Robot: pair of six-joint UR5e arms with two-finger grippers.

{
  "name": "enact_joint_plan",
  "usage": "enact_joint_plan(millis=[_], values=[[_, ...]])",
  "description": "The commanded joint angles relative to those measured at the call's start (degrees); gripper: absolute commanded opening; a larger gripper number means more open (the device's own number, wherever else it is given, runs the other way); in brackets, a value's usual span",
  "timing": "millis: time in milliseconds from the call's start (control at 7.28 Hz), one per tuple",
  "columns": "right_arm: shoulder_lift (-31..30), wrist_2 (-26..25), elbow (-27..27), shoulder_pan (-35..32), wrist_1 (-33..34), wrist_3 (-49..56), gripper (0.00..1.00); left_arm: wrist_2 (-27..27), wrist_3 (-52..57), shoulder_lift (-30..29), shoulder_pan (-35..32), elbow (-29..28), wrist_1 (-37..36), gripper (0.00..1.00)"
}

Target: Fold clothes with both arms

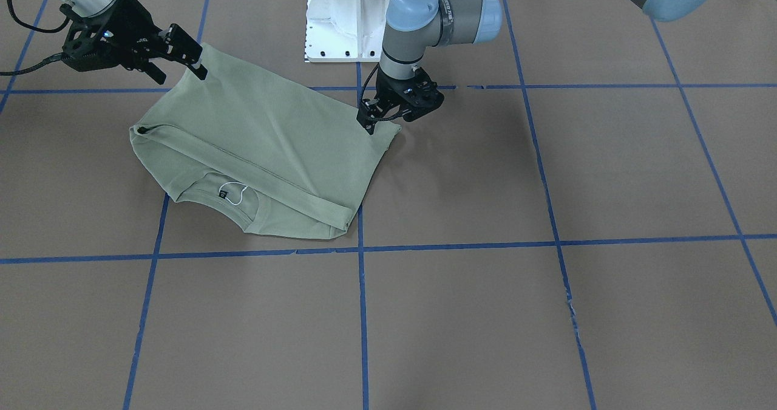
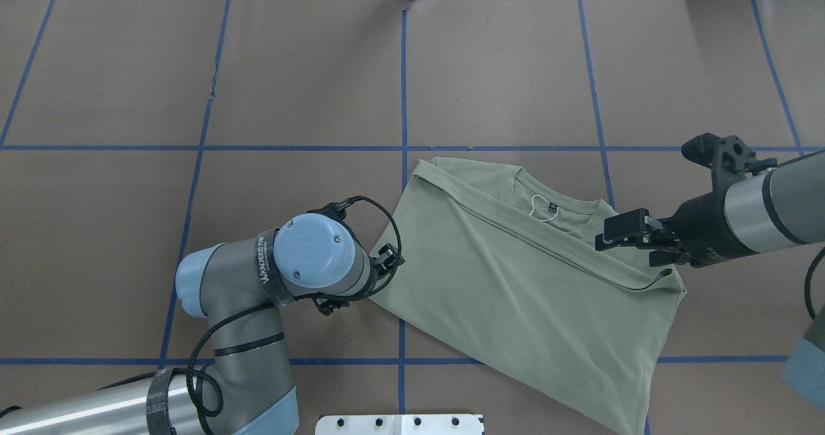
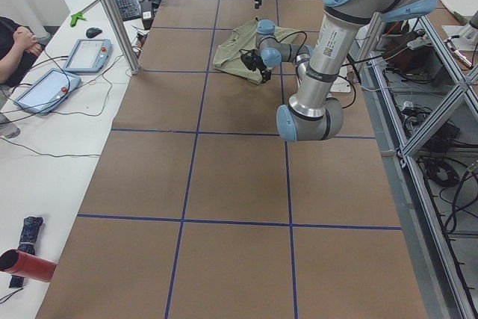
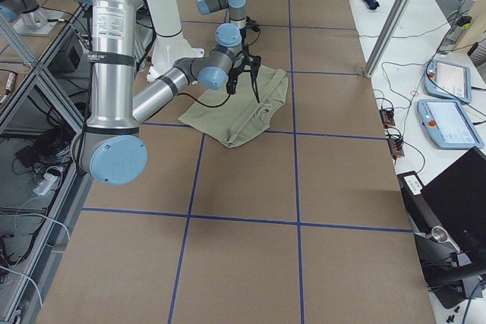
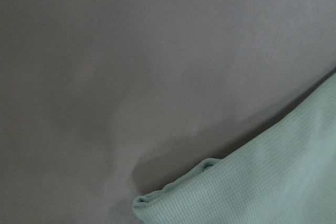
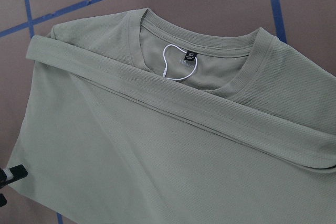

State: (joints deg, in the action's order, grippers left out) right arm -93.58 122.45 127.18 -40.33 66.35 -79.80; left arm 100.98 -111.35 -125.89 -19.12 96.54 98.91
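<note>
The pale sage-green shirt (image 1: 261, 130) lies folded on the brown table, collar and black neck label (image 6: 190, 55) toward the far side, a sleeve band folded across it (image 2: 515, 280). My left gripper (image 1: 368, 126) is low at the shirt's corner nearest the table's middle and is still open; in the overhead view (image 2: 388, 258) the wrist mostly hides it. The left wrist view shows only that curled shirt edge (image 5: 273, 182) close up. My right gripper (image 1: 182, 70) hovers high above the shirt's other side (image 2: 604, 234), open and empty, and its camera looks down on the whole shirt (image 6: 157, 156).
The white pedestal base (image 1: 346, 21) stands just behind the shirt. Blue tape lines (image 1: 362, 313) grid the brown table cover. Tablets (image 3: 86, 54) and an operator (image 3: 15, 46) are beside the table on the side across from me.
</note>
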Motion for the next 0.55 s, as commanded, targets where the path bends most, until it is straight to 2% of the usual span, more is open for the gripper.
enact_joint_plan(millis=[0,137,275,412], values=[[0.06,-0.02,-0.35,-0.36,0.0,0.0,1.0,-1.04,-0.18,-0.33,0.13,-0.65,-0.03,0.85],[0.15,0.15,-0.53,-0.45,0.09,-0.35,1.0,-1.13,-0.18,-0.24,0.13,-1.26,0.06,0.71],[0.15,0.15,-0.7,-0.71,0.01,-0.36,1.0,-1.13,-0.01,-0.24,0.13,-1.44,0.06,0.45],[0.15,0.24,-0.62,-1.06,0.0,-0.44,1.0,-1.13,0.43,-0.32,0.13,-1.18,0.06,0.1]])
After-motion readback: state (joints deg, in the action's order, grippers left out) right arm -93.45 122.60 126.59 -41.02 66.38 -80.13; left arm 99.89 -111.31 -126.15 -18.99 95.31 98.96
